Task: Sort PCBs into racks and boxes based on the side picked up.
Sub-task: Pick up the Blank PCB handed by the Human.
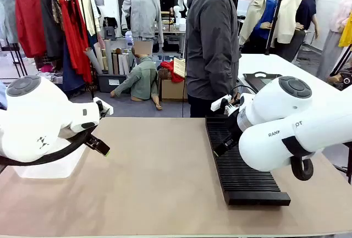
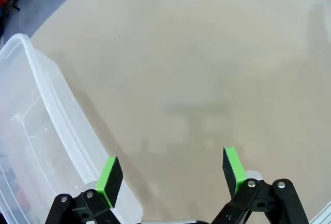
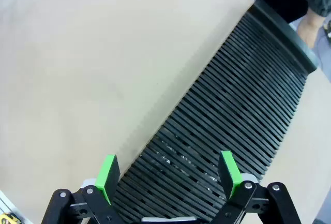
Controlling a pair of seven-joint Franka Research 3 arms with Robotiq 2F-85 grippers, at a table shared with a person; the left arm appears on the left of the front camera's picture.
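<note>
So, left gripper hovers wide apart beside the box, right gripper spread empty over the rack, tan worktop underneath.

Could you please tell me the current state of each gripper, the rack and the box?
left gripper: open, holding nothing, beside the box's rim.
right gripper: open, holding nothing, above the rack.
rack: lying flat on the table, the slots in view empty.
box: upright, lidless.
</note>
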